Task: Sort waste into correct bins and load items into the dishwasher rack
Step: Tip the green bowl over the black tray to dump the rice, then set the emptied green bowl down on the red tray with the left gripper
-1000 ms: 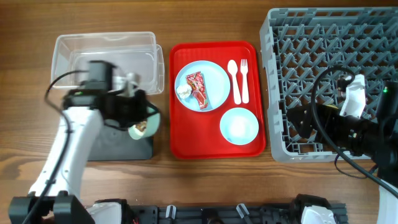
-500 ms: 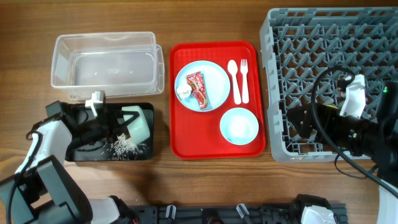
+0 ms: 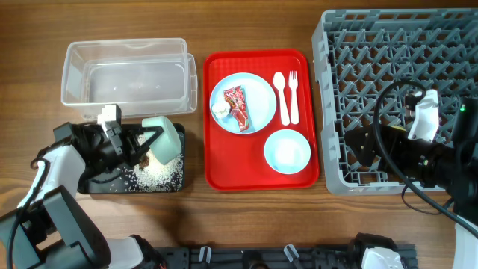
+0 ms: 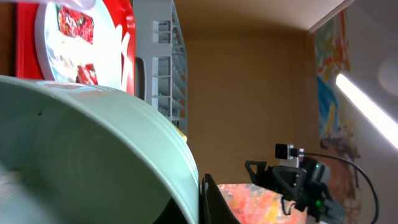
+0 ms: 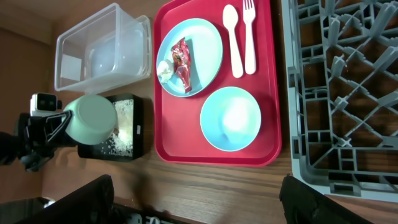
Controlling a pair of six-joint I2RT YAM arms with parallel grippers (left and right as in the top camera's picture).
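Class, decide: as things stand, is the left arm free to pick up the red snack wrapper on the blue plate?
Probably not yet: the left gripper is shut on the green bowl over the black tray.

**Desk:** How does the left arm [image 3: 54, 170] look from above?

**Photographer:** It has white rounded links, black joints and a black wrist with a small white block [image 3: 110, 116] on top.

**Desk:** And the right arm [image 3: 429, 166]?

**Photographer:** It is mostly black, with a white piece [image 3: 423, 119] near the wrist, thin black cables [image 3: 381, 108] looping round it and a tiny green light [image 3: 463, 107]. Its own camera shows two dark fingers [image 5: 81, 202] in the lower corners.
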